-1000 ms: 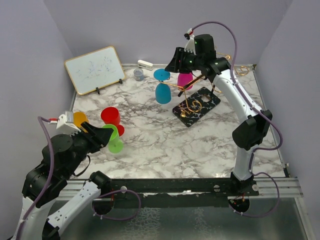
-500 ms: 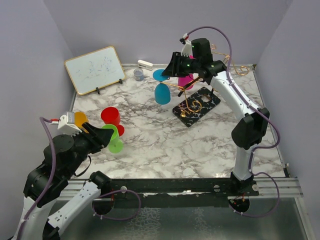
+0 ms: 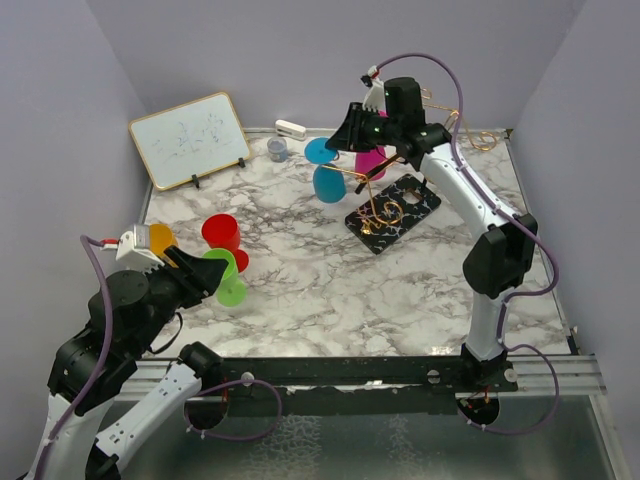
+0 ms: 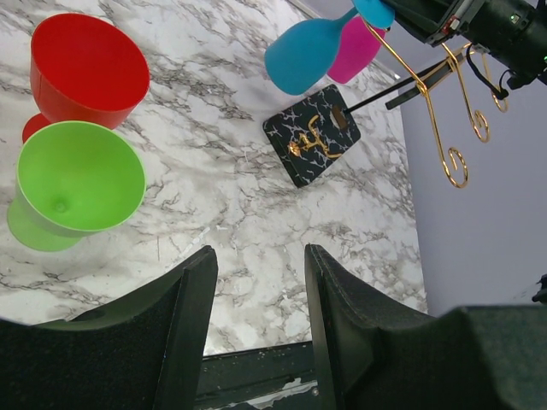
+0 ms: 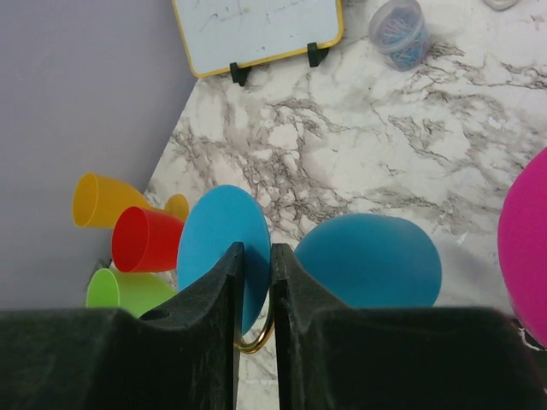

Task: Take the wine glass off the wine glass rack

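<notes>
A white marble-patterned table (image 3: 300, 270) sits between pale lilac walls. The right gripper (image 5: 256, 256), fingers drawn to a narrow slit, sits at the flat round foot of the matte blue wine glass (image 5: 367, 260). Whether it pinches anything is unclear. The glass hangs bowl-down on the thin gold wire wine glass rack (image 3: 392, 214), at the far side. It would best be slid level towards the wire's curled end, so the foot doesn't snag. The left gripper (image 4: 261, 273) is partly open and empty.

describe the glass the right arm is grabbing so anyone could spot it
At the far side of the marble table is a gold wire rack on a black base. Two glasses hang upside down from it: yours is the blue glass, foot pinched in the right end effector, not the pink glass.
</notes>
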Robot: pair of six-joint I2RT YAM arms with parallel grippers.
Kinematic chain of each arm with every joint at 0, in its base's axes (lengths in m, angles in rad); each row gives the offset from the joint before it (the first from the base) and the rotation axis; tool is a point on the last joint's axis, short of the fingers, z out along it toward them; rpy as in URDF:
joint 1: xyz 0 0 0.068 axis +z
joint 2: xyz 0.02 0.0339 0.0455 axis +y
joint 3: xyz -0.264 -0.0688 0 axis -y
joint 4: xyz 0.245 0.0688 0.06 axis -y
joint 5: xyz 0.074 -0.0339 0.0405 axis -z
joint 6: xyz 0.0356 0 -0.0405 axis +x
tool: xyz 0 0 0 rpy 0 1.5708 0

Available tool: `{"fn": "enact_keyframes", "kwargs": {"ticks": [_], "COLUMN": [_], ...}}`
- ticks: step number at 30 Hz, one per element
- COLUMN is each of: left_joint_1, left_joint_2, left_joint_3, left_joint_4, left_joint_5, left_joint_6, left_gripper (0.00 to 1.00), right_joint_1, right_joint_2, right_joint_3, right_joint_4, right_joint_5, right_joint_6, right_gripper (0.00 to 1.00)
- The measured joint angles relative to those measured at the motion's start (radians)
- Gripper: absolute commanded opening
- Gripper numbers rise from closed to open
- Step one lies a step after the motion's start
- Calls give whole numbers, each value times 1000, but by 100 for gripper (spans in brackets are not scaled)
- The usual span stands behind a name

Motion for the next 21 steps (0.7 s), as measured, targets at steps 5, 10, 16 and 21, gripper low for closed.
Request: {"fn": "enact_keyframes", "kwargs": {"ticks": [5, 10, 16, 21], "left_joint_1": [0, 0, 0, 0], "left_joint_2": [-1, -2, -5, -8], "left_joint_3": [-3, -10, -11, -11], "left_joint_4": [0, 0, 0, 0], "left_joint_5": [0, 0, 0, 0], "left_joint_6": [0, -1, -3, -5], "left_gripper": [48, 48, 48, 48], "right_joint_1": [-2, -2, -5, -35], "right_joint_2": [-20, -55, -115, -133], "right_joint_3": [-30, -71, -152, -211], "right_joint_4": [55, 105, 182, 245], "right_joint_5": [0, 0, -23, -81], "right_joint_6": [13, 29, 77, 143], "right_gripper": [11, 2, 1, 1]}}
